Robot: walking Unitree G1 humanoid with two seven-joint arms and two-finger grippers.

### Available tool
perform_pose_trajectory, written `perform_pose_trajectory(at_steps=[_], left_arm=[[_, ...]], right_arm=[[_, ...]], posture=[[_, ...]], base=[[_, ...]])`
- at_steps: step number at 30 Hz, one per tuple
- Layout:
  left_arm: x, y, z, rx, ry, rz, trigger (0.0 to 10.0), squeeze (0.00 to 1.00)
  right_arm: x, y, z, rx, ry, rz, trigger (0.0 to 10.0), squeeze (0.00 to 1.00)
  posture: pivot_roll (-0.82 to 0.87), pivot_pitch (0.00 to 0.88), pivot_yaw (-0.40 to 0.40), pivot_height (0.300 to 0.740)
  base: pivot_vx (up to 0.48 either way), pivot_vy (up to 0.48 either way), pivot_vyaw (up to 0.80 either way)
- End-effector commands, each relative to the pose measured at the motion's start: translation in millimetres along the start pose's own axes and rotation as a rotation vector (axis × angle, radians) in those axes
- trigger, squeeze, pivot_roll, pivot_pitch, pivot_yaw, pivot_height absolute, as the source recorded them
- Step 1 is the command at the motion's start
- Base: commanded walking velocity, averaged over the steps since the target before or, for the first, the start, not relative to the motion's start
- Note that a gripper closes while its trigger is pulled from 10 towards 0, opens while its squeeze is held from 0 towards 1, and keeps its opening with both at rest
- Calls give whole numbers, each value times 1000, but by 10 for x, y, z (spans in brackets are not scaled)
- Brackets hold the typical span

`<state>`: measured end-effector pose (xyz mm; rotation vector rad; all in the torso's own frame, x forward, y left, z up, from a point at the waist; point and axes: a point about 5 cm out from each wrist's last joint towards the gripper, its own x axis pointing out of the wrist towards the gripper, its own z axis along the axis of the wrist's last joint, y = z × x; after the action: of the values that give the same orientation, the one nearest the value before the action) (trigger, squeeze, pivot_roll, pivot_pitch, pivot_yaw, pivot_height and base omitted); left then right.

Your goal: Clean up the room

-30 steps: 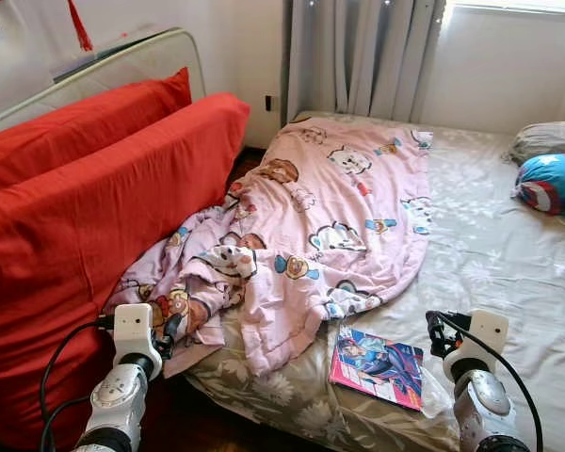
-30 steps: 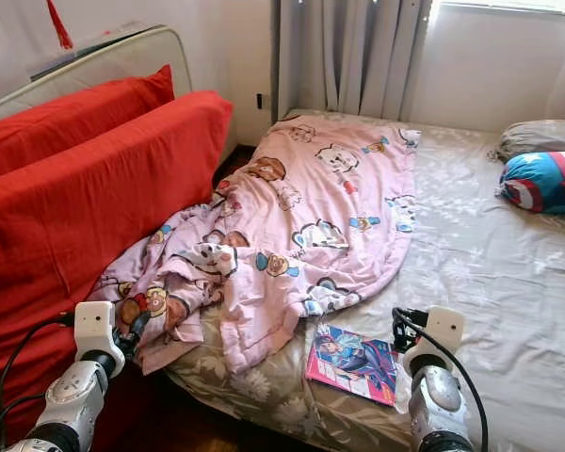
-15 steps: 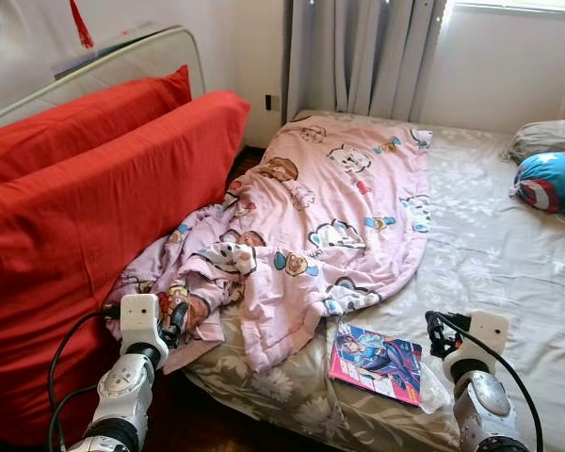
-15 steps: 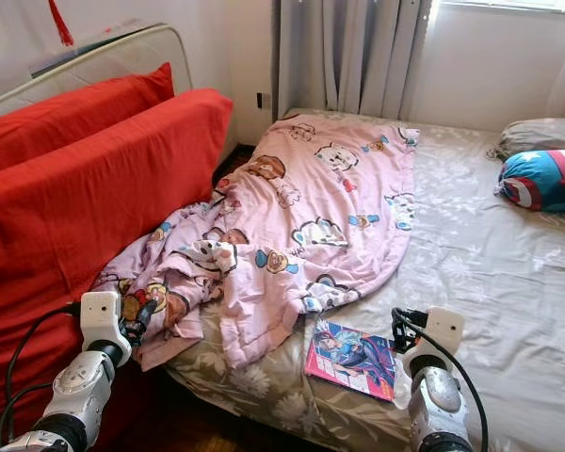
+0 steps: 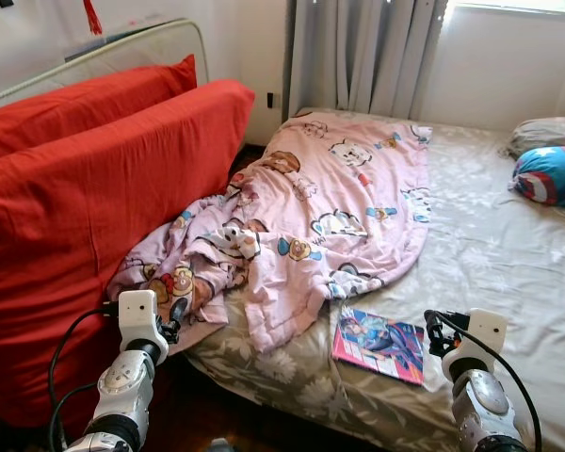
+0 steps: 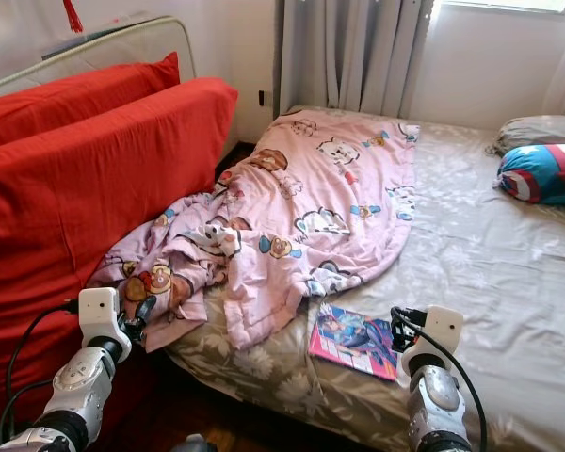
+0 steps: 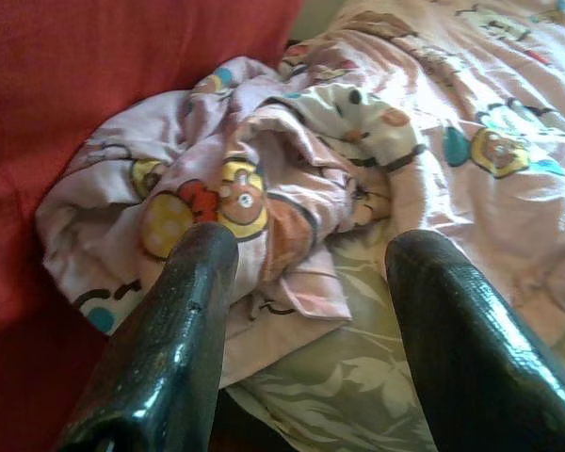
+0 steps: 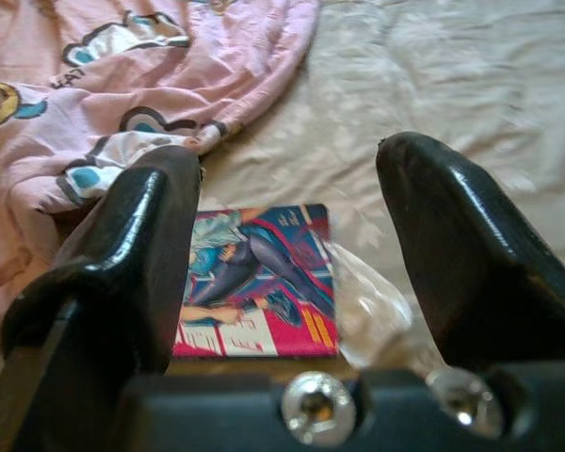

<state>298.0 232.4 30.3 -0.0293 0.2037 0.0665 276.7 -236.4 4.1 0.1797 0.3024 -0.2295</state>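
Your left gripper [image 7: 306, 282] is spread wide, just short of the bunched pink blanket [image 5: 301, 226] at the bed's [image 5: 490, 254] corner. Your right gripper [image 8: 282, 235] gapes too, above the comic book [image 5: 379, 344].

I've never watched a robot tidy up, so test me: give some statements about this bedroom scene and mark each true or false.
1. The blanket is folded neatly. False: it lies rumpled, one end bunched against the red cushions.
2. A comic book lies on the bed near the right gripper. True.
3. The left gripper is shut on the blanket. False: it is open, holding nothing.
4. A blue pillow lies on the bed. True.
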Motion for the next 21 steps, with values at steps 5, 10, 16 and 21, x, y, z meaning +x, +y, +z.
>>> perform_pose_trajectory(at_steps=[5,10,16,21], left_arm=[[16,-7,35,3,-15,-5,10000,0],[25,-13,49,0,-19,-6,10000,0],[25,-18,49,-5,-21,-7,10000,0],[24,-19,46,-8,-20,-6,10000,0]], right_arm=[[27,28,45,-1,-13,4,10000,0],[29,35,45,0,-11,5,10000,0],[34,38,38,1,1,2,10000,0],[37,58,27,-6,12,8,10000,0]], posture=[[-8,0,-5,662],[-8,0,-5,662],[-7,0,-6,662],[-7,0,-6,637]], base=[[0,0,0],[0,0,0],[0,0,0],[0,0,0]])
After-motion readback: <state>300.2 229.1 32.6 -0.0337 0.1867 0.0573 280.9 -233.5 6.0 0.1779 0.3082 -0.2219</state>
